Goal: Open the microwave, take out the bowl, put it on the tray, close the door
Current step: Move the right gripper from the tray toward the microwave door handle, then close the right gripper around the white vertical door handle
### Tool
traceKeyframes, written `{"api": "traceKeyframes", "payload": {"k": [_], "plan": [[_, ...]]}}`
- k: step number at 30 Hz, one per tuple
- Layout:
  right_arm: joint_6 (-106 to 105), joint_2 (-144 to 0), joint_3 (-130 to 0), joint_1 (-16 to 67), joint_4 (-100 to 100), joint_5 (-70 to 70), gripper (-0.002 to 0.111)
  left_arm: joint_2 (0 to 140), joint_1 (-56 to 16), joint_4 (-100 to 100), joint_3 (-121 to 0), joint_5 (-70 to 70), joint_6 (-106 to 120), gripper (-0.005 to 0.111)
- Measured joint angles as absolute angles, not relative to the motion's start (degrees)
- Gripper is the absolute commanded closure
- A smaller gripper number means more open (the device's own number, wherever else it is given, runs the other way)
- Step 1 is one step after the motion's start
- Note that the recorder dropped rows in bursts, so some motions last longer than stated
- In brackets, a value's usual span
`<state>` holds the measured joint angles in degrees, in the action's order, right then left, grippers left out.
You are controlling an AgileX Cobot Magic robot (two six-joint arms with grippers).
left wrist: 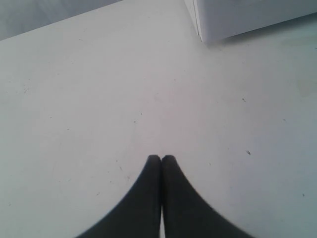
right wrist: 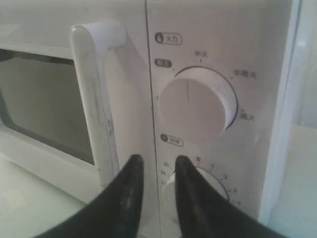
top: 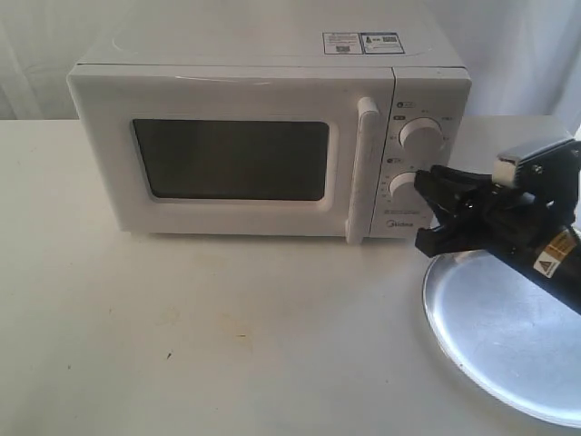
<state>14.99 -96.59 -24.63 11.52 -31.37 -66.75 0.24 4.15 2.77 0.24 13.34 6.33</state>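
The white microwave [top: 263, 82] stands at the back of the table with its door [top: 231, 163] closed. The bowl is hidden from every view. At the right front lies the silver tray [top: 508, 336]. My right gripper [top: 427, 211] hovers above the tray's far edge, just in front of the control panel. Its jaws are a little apart and hold nothing. In the right wrist view the gripper [right wrist: 158, 161] sits between the bar handle [right wrist: 96, 109] and the lower knob [right wrist: 208, 183]. My left gripper [left wrist: 161, 157] is shut and empty over bare table, near a microwave corner [left wrist: 237, 17].
The upper knob [top: 419, 133] is unobstructed, while the right arm partly covers the lower one. A pale curtain hangs behind the microwave. The white table [top: 227, 336] stretches in front of the door and to the left.
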Motion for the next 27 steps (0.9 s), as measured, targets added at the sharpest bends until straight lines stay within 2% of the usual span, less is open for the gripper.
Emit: {"api": "traceKeyframes", "payload": {"k": [3, 4, 6, 10, 12, 15, 17, 20, 21, 27], "plan": [[14.5, -102.2, -26.9, 12.8, -32.3, -68.3, 0.042, 0.2, 4.2, 2.8, 0.2, 13.3, 6.3, 0.107], [14.3, -103.8, -27.9, 13.5, -32.8, -68.4, 0.037, 0.2, 4.2, 2.8, 0.2, 13.3, 6.3, 0.107], [13.8, -106.5, -29.9, 15.0, -34.0, -68.9, 0.034, 0.2, 4.2, 2.8, 0.2, 13.3, 6.3, 0.107], [12.3, -110.9, -33.9, 18.5, -35.2, -69.1, 0.035, 0.2, 4.2, 2.8, 0.2, 13.3, 6.3, 0.107], [11.1, -112.3, -35.6, 20.1, -34.8, -69.1, 0.040, 0.2, 4.2, 2.8, 0.2, 13.3, 6.3, 0.107], [7.7, -113.9, -37.6, 22.0, -34.5, -69.1, 0.056, 0.2, 4.2, 2.8, 0.2, 13.3, 6.3, 0.107], [6.2, -114.4, -38.4, 23.0, -33.0, -69.0, 0.070, 0.2, 4.2, 2.8, 0.2, 13.3, 6.3, 0.107], [5.7, -114.5, -39.1, 23.0, -30.4, -68.4, 0.101, 0.2, 4.2, 2.8, 0.2, 13.3, 6.3, 0.107], [5.4, -114.5, -39.1, 23.0, -29.6, -68.2, 0.108, 0.2, 4.2, 2.8, 0.2, 13.3, 6.3, 0.107], [4.6, -114.5, -39.2, 23.0, -29.4, -68.1, 0.108, 0.2, 4.2, 2.8, 0.2, 13.3, 6.3, 0.107]]}}
